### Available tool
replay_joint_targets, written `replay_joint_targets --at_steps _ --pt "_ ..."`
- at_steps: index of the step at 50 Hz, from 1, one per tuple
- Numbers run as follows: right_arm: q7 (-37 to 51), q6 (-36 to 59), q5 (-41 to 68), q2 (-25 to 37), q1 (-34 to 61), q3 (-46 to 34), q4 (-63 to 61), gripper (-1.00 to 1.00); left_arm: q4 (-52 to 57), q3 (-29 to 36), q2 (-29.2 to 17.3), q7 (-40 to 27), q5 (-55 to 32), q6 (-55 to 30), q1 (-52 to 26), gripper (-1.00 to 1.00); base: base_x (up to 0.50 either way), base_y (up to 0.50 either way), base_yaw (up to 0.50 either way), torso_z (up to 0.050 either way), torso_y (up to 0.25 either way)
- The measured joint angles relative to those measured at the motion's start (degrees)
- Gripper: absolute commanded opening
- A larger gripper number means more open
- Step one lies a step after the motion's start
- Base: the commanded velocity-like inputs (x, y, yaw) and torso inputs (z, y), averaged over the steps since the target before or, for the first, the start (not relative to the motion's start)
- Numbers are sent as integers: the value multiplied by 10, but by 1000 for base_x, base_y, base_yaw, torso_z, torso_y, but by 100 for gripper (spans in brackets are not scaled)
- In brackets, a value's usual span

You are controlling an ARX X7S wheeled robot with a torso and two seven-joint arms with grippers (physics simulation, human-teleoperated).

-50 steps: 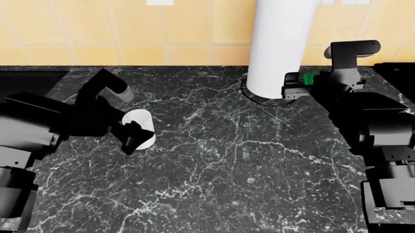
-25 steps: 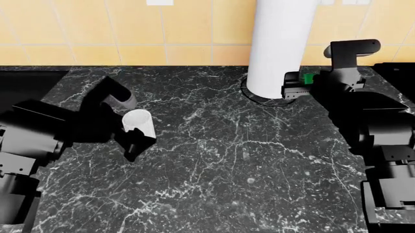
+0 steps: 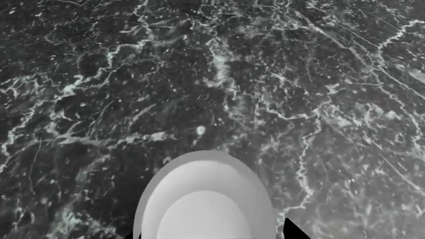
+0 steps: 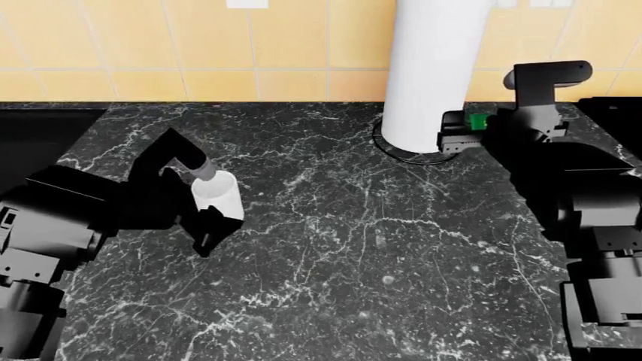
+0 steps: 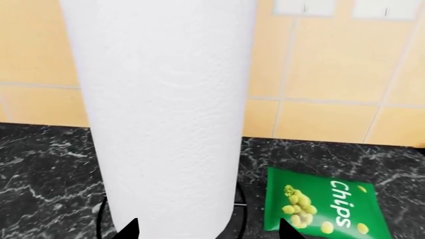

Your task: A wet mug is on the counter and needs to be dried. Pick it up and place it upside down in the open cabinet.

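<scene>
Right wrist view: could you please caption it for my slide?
Right gripper faces a tall paper towel roll, green chips bag beside it on the counter.

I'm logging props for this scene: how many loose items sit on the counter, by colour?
White: 2, the mug and the paper towel roll.
Green: 1, the chips bag.
Total: 3 on the counter.

Tall white paper-towel roll (image 5: 166,109) beside green chips bag (image 5: 319,206), yellow tiled wall (image 5: 325,74) behind.
</scene>
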Motion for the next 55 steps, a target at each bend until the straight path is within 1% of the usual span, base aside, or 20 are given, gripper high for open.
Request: replay_joint_targets --at_steps 19,28,38,45,50,55 --pt "7 5 3 4 -2 3 -14 100 -3 -30 5 -27 -9 54 28 -100 0 0 -1 0 0" --pt "8 25 14 12 -1 6 -48 100 61 -63 15 -73 -8 26 30 -100 0 0 0 0 0" --pt "17 101 54 34 16 24 -154 100 130 -98 30 -119 -9 -30 -8 -100 0 0 0 0 0" --pt "34 166 88 49 31 43 -234 100 157 -112 41 -146 -5 -49 -38 -100 0 0 0 0 0" --pt "49 215 114 56 48 57 -289 100 167 -121 50 -172 7 -33 -52 -100 0 0 0 0 0" --pt "64 261 141 60 65 71 -337 100 183 -121 54 -203 28 17 -48 -100 0 0 0 0 0"
